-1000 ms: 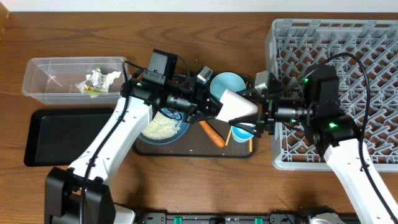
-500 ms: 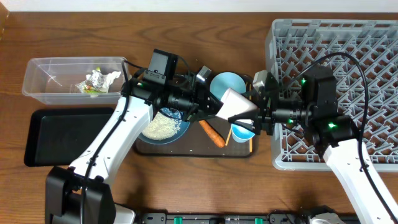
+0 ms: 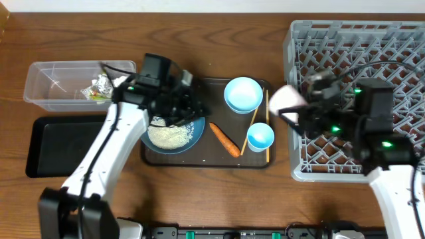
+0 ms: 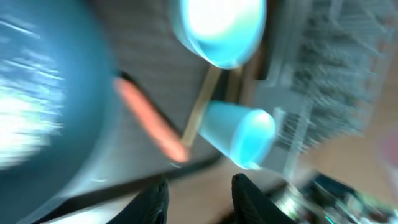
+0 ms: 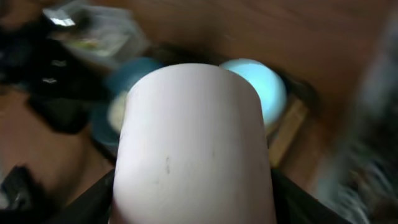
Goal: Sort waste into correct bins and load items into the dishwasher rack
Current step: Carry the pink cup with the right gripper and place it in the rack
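Note:
My right gripper (image 3: pixel 293 106) is shut on the small pinkish-white cup (image 3: pixel 288 98), holding it on its side above the left edge of the grey dishwasher rack (image 3: pixel 372 40). In the right wrist view the cup (image 5: pixel 196 137) fills the space between the jaws. My left gripper (image 3: pixel 190 106) hangs open and empty over the dark blue plate (image 3: pixel 194 135) with its heap of rice (image 3: pixel 169 135). Its fingers (image 4: pixel 157 198) stand apart with nothing between them. The carrot (image 3: pixel 224 139), pale blue bowl (image 3: pixel 242 94), light blue cup (image 3: pixel 260 136) and chopsticks (image 3: pixel 253 129) lie on the brown serving tray (image 3: pixel 206 160).
The clear tub (image 3: pixel 53 79) at the far left holds crumpled foil (image 3: pixel 103 85). The shallow black tray (image 3: pixel 63 145) lies in front of it. The left arm's links cross above the plate's left side.
The left gripper has let go of the pinkish-white cup and pulled back left over the plate. The right gripper has carried the cup right, to the rack's edge.

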You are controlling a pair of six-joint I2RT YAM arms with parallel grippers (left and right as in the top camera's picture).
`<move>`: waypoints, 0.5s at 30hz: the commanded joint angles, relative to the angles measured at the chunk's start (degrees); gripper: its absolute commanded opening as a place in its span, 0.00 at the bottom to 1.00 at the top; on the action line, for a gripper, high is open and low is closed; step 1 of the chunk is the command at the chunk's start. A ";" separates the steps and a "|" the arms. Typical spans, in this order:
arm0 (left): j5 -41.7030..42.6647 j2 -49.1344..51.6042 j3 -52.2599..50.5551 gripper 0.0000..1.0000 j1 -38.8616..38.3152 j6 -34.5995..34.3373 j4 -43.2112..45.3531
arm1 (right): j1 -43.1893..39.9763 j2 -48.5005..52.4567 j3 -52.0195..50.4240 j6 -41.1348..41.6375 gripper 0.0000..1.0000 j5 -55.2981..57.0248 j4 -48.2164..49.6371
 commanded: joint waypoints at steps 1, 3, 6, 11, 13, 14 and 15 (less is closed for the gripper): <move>-12.92 -4.68 0.59 0.35 2.10 3.93 -0.37 | -6.23 -0.94 7.45 2.45 0.34 12.46 -8.33; -15.89 -6.34 0.59 0.35 2.93 3.91 -0.33 | -10.03 -0.26 11.06 2.45 0.30 16.28 -14.23; -20.02 -8.48 0.59 0.35 3.48 3.93 -0.35 | -16.09 1.64 15.74 2.38 0.30 20.85 -20.61; -21.77 -9.81 0.59 0.34 3.48 5.01 -0.50 | -26.47 6.67 20.83 2.47 0.32 26.23 -26.01; -21.75 -9.79 0.57 0.35 3.48 5.01 -0.83 | -30.16 8.92 21.46 2.73 0.33 26.67 -26.12; -21.77 -9.79 0.57 0.35 3.48 5.03 -1.05 | -31.82 10.14 21.59 2.97 0.32 26.71 -25.92; -21.77 -9.79 0.57 0.35 3.48 5.03 -1.22 | -33.75 11.74 21.66 3.45 0.33 27.34 -25.73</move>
